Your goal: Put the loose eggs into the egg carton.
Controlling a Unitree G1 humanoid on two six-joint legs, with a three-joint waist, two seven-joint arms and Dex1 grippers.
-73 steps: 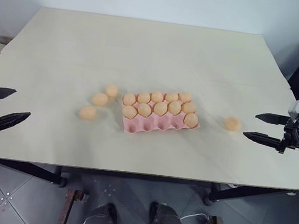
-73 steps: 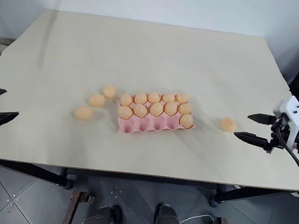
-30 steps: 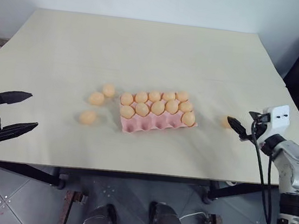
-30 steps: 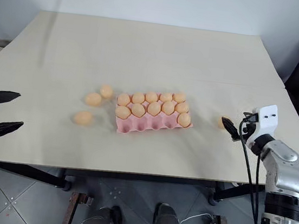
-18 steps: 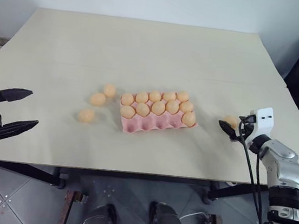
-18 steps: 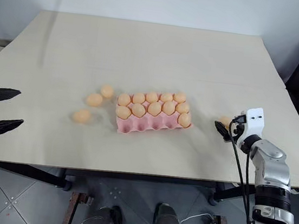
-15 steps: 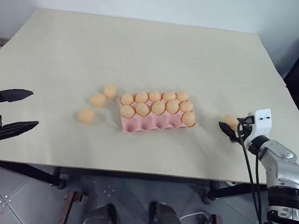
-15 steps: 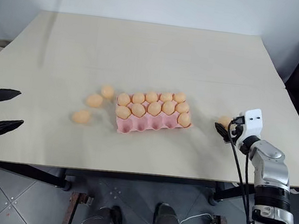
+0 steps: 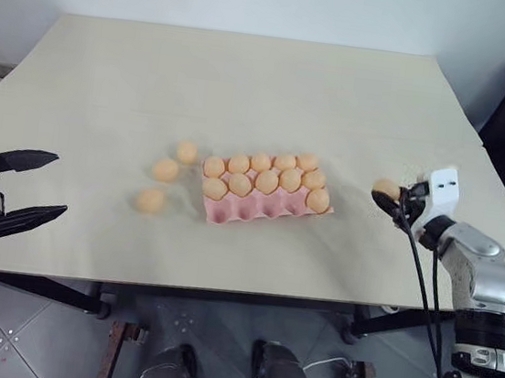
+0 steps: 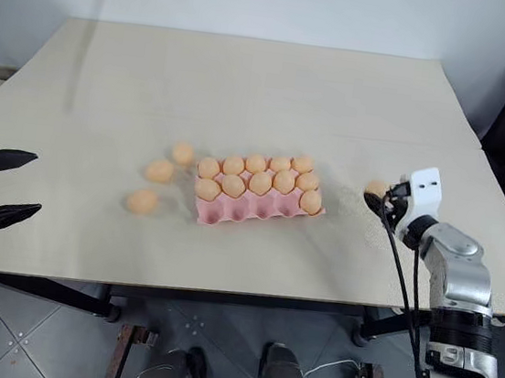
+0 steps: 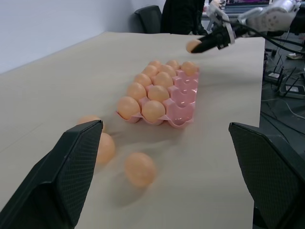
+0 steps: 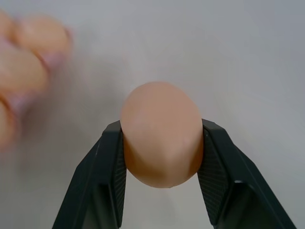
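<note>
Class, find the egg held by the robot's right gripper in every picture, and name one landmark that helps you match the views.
Left eye view: held egg, right of the pink egg carton.
Right eye view: same egg, again right of the carton.
Left wrist view: egg beyond the carton's far end.
Right wrist view: egg between the right gripper's black fingers.
Shared landmark: the carton.

You see smooth, matt eggs (image 12: pixel 162 134), a pink moulded egg carton (image 9: pixel 269 208) with a dull plastic look, a pale matt table (image 9: pixel 248 78), and finely textured black pads (image 11: pixel 267 162) on the left gripper (image 11: pixel 167 191).
</note>
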